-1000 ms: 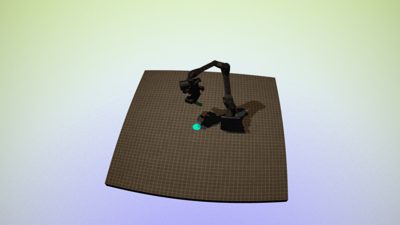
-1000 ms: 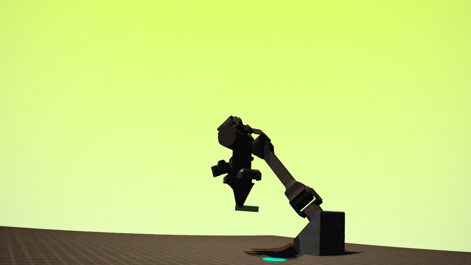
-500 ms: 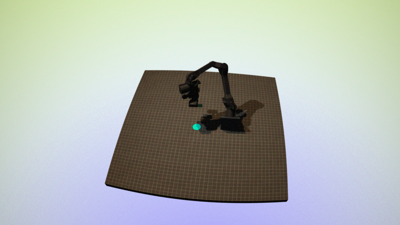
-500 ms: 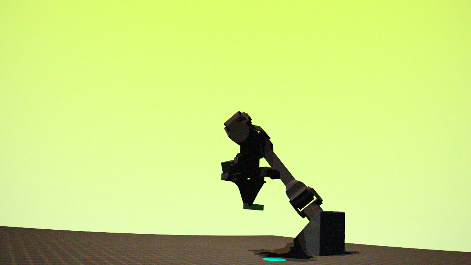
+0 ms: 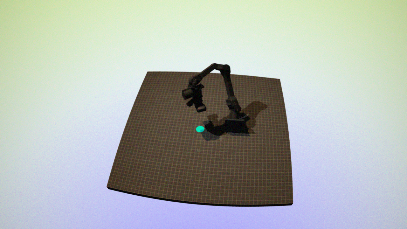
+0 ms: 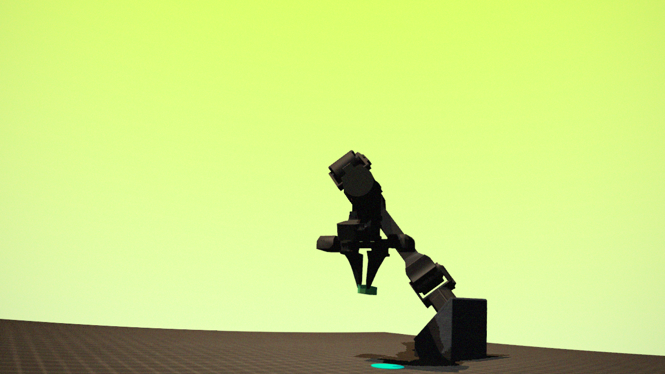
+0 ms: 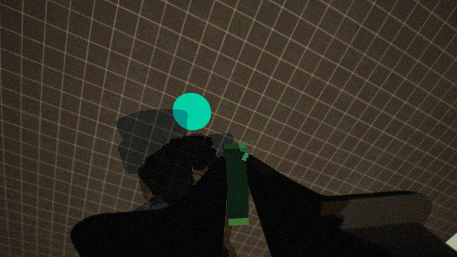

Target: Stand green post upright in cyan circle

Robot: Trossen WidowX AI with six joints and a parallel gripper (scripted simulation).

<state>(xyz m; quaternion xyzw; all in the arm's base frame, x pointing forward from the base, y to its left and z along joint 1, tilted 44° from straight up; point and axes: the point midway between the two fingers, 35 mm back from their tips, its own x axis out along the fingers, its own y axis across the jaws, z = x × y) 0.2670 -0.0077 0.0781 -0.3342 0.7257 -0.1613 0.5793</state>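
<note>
Above the gridded counter (image 5: pixel 182 176) (image 6: pixel 139 348) (image 7: pixel 321 71), well inside its edges, the seemingly stiff, light post (image 6: pixel 367 290) (image 7: pixel 238 185) is gripped near one end by the hand (image 6: pixel 363 285) (image 7: pixel 237 157).

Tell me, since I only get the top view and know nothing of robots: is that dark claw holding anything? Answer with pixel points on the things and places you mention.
Observer: Yes. The exterior and wrist views show the gripper (image 5: pixel 198 105) (image 6: pixel 363 284) (image 7: pixel 237 157) shut on a green post (image 6: pixel 367 290) (image 7: pixel 237 185), which your view doesn't show.

Operator: Oh! Is it standing on the table yet?

Observer: No. In the exterior view it hangs roughly level, well above the table (image 5: pixel 170 170) (image 6: pixel 139 348) (image 7: pixel 321 53).
</note>
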